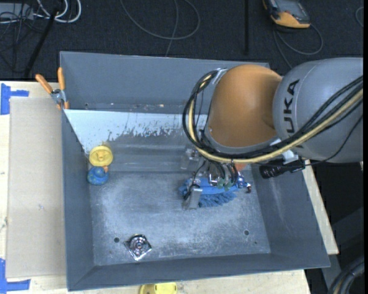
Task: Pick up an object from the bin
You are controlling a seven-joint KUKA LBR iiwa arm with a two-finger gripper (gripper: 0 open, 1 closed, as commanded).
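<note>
My gripper (pixel 195 196) reaches down in the right middle of the bin, most of it covered by the arm's orange dome. Its metal fingers stand right at a blue bristly brush-like thing (pixel 216 196) that lies on the bin floor. Whether the fingers grip the blue thing is hidden.
A yellow and blue toy (pixel 99 163) stands near the left wall. A small shiny metal piece (pixel 138 245) lies near the front wall. The arm and its cables cover the bin's right rear part.
</note>
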